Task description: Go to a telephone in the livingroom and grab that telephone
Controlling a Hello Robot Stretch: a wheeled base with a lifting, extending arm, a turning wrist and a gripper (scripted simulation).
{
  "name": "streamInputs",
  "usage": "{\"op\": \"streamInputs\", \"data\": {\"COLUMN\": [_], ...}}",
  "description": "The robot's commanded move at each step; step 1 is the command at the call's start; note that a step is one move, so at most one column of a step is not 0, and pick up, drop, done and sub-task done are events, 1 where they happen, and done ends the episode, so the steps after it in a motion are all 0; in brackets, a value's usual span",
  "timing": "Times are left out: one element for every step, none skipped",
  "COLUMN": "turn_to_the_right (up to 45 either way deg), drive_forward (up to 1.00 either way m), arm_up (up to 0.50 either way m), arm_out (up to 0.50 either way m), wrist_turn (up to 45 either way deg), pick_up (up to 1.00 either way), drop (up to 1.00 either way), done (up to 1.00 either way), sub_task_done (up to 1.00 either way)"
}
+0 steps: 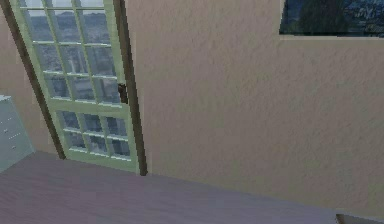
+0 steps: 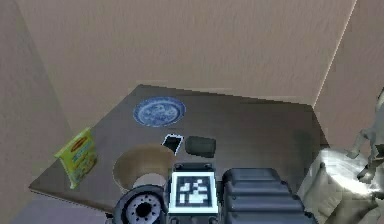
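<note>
On the brown table [image 2: 265, 125] in the arm side view lies a small flat dark thing with a pale edge [image 2: 172, 143], shaped like a telephone handset. A dark rounded block [image 2: 203, 146] lies just right of it. At the bottom edge sits the gripper's dark round body [image 2: 140, 207], left of a white square with black marks [image 2: 195, 192] and a dark ribbed part [image 2: 256, 196]. I cannot make out its far end, so I cannot tell whether it holds anything.
Also on the table are a blue patterned plate [image 2: 160, 112], a tan bowl [image 2: 145, 166] and a yellow-green bag [image 2: 78, 158]. A pale grey lumpy object [image 2: 340, 180] stands at the right. The forward view has a glass-paned door [image 1: 85, 80], a beige wall, a dark picture [image 1: 330, 17] and white drawers [image 1: 12, 130].
</note>
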Motion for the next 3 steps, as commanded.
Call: {"op": "streamInputs", "data": {"turn_to_the_right": [0.0, 0.0, 0.0], "drive_forward": [0.00, 0.00, 0.00], "arm_up": [0.00, 0.00, 0.00], "arm_out": [0.26, 0.00, 0.00], "wrist_turn": [0.0, 45.0, 45.0], "pick_up": [0.00, 0.00, 0.00], "drop": [0.00, 0.00, 0.00], "done": [0.00, 0.00, 0.00], "sub_task_done": [0.00, 0.00, 0.00]}}
